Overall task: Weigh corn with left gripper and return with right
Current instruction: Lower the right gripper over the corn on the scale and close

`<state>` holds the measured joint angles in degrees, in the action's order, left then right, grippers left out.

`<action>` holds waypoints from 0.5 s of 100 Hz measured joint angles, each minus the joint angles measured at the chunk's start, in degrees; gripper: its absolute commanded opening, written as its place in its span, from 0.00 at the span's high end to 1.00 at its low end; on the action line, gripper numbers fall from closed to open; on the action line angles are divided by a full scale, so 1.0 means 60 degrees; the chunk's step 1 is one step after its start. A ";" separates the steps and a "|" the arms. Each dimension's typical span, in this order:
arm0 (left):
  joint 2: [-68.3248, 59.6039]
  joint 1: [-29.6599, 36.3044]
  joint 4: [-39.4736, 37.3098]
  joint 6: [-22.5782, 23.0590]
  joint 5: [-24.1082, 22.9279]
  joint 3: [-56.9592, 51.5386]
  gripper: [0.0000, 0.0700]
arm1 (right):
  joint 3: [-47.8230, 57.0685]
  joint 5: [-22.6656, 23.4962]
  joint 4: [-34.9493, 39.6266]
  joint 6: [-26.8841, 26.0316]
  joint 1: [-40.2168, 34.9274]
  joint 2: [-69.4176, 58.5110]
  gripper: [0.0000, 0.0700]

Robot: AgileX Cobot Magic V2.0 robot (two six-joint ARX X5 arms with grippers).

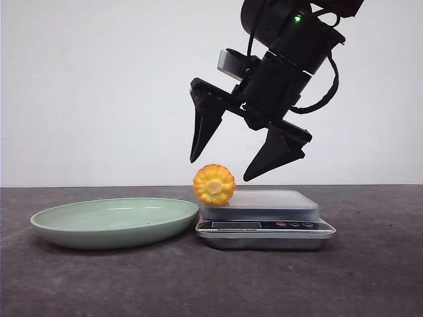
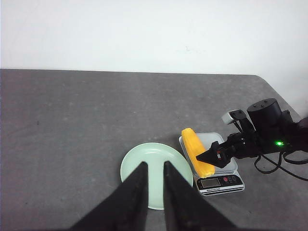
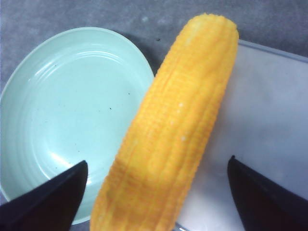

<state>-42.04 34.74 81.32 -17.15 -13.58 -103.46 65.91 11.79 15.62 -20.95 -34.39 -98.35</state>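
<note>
scale (image 1: 266, 228) sits nearest on the dark counter (image 1: 211, 284), display and buttons facing the camera. corn (image 1: 214, 184) lies on the scale's left edge, pale cut end toward the camera, overhanging toward the green plate (image 1: 114, 222) just left of it. right claw (image 1: 241, 162) hangs above the corn, fingers spread wide either side, holding nothing, not touching it. left claw (image 2: 153, 192) is well back from the scale, high above the plate, fingers nearly closed with a narrow gap, nothing in them.
</note>
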 measured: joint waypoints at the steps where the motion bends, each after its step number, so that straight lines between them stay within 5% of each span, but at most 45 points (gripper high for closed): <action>1: 0.0000 0.0000 0.0000 0.0004 0.0000 0.0000 0.98 | 0.0000 0.0004 0.0000 -0.0004 0.0000 -0.0015 0.22; 25: 0.0000 0.0000 0.0000 0.0076 0.0000 0.0000 0.98 | 0.0022 0.0135 0.0036 -0.0076 -0.0055 -0.0492 0.28; 42: 0.0000 0.0000 0.0000 0.0142 0.0000 0.0000 0.98 | 0.0117 0.0302 0.0149 -0.0127 -0.0073 -0.0638 0.93; 50: 0.0000 0.0000 0.0000 0.0182 0.0000 0.0000 0.98 | 0.0149 0.0281 0.0168 -0.0131 -0.0076 -0.0638 1.00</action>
<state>-42.04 34.74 81.32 -16.05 -13.58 -103.46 66.81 13.47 16.62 -21.74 -34.85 -102.17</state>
